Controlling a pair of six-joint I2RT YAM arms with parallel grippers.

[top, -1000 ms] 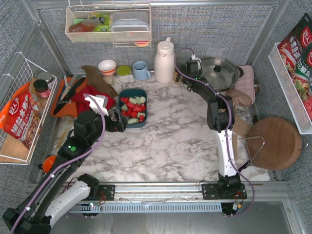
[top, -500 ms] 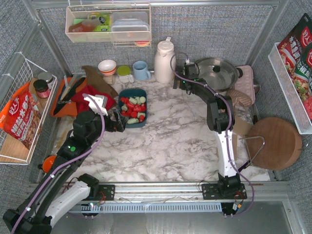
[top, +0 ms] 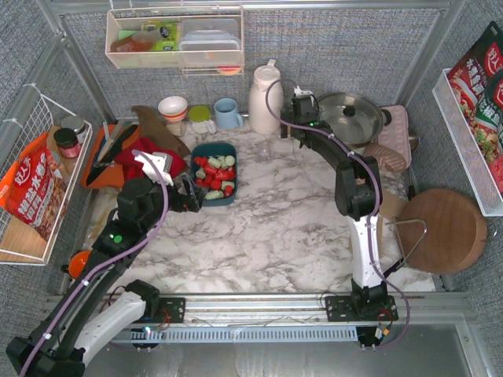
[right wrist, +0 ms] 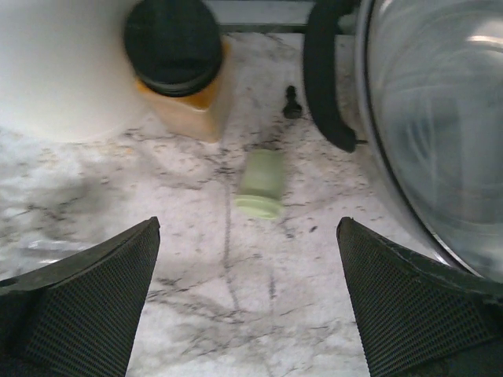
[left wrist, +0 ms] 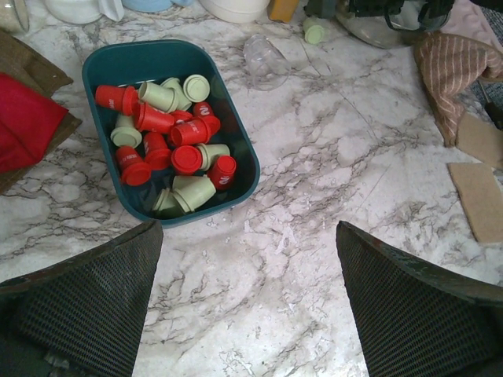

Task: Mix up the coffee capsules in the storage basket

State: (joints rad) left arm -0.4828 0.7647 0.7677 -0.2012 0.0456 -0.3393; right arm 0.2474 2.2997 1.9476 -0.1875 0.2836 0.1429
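Capsules [left wrist: 174, 133], red and mint green, lie jumbled in the storage basket [left wrist: 248, 161]. It sits ahead of your left gripper [left wrist: 245, 236], toward its left finger and apart from it. Those fingers are spread wide over bare marble. Your right gripper [right wrist: 247, 228] is spread wide too and holds nothing. One stray mint-green capsule [right wrist: 261, 183] lies on its side ahead of the gap, clear of both fingers, with the pot [right wrist: 440, 118] beyond the right finger and a black-lidded jar [right wrist: 173, 47] further ahead.
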